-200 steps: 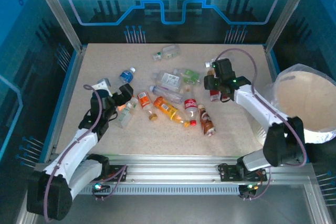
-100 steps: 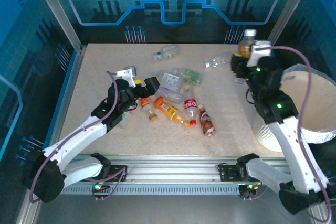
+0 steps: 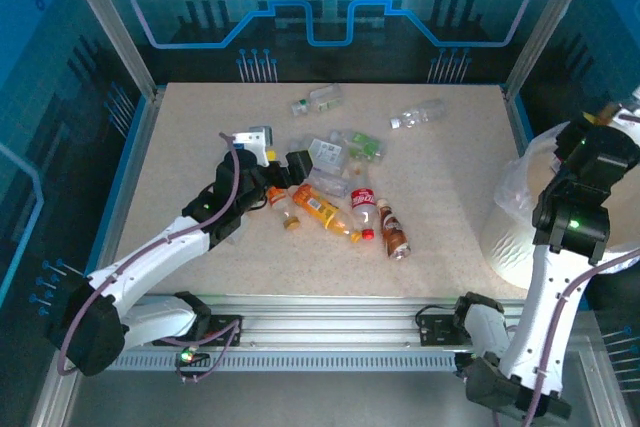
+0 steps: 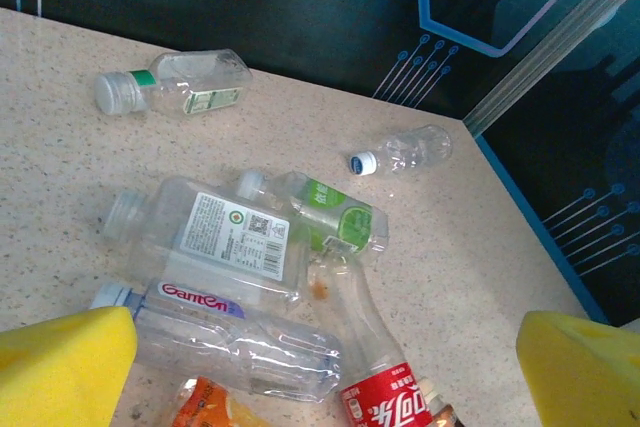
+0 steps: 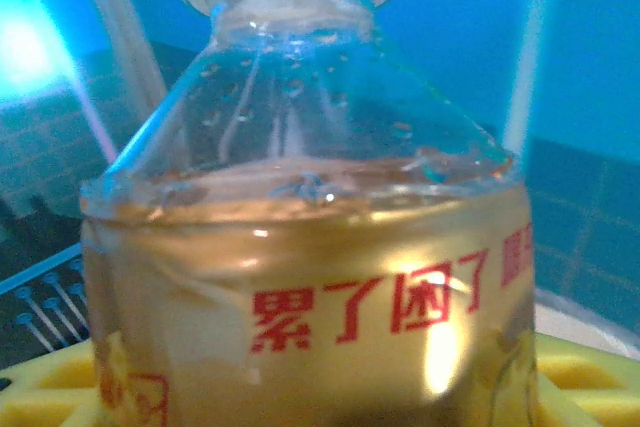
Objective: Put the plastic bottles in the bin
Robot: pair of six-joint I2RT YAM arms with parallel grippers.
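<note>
Top external: right end effector [image 3: 604,133] with bottle [image 5: 300,297], now over bin [image 3: 512,247]

left hand [image 3: 282,159] beside scattered bottles [image 3: 318,209]; bin [image 3: 512,247] at right.

White arms [image 3: 150,252] with black joints, purple cables [image 3: 234,162], yellow foam pincer fingers [image 4: 60,367].

Bottle cluster [image 3: 335,192] at middle of table [image 3: 450,217]; lone bottle [image 3: 318,101] behind it, another bottle [image 3: 417,116] back-right; bin [image 3: 505,247] beside table's right edge.
</note>
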